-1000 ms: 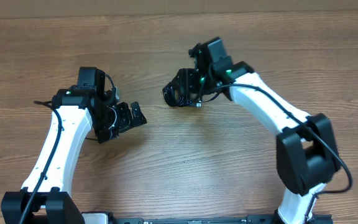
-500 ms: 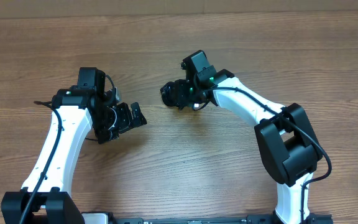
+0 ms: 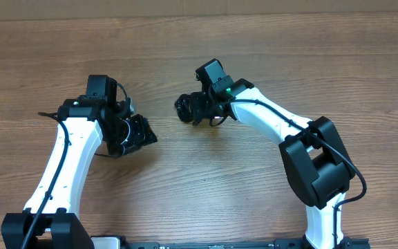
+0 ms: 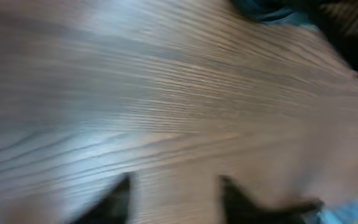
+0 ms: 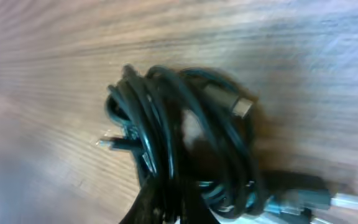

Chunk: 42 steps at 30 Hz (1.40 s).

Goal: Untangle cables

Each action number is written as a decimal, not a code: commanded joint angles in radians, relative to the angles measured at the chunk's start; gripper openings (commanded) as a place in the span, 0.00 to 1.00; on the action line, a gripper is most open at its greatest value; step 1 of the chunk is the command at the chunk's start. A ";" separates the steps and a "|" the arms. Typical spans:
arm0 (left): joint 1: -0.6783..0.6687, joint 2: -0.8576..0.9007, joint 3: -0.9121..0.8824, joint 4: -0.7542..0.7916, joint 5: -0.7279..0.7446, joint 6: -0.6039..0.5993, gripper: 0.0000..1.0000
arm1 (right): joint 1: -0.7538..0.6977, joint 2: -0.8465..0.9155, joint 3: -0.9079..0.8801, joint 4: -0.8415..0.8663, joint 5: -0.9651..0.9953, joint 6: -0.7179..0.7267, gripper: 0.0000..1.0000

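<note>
The cables [image 3: 187, 108] lie bundled at the centre of the table [image 3: 206, 187], clamped in the right gripper [image 3: 200, 111].
Its wrist hides their right edge; the left gripper [image 3: 142, 135], half-spread and empty, hovers well left over bare wood.

Inspected: the left arm [image 3: 64, 155] and right arm [image 3: 264, 119] have white shell links with black joint housings. A thin black cable [image 3: 55, 173] runs along each white link. A black, box-shaped camera module [image 3: 101, 87] sits at each wrist. A small green indicator light [image 3: 228, 88] is lit on the right wrist, another on the left. The bases [image 3: 43, 232] are black. The jaws are black; their tips show blurred in the left wrist view.
</note>
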 commanded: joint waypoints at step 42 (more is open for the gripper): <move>-0.002 0.008 0.164 -0.011 0.126 0.015 0.13 | 0.003 -0.436 0.061 -0.444 -0.074 0.099 0.63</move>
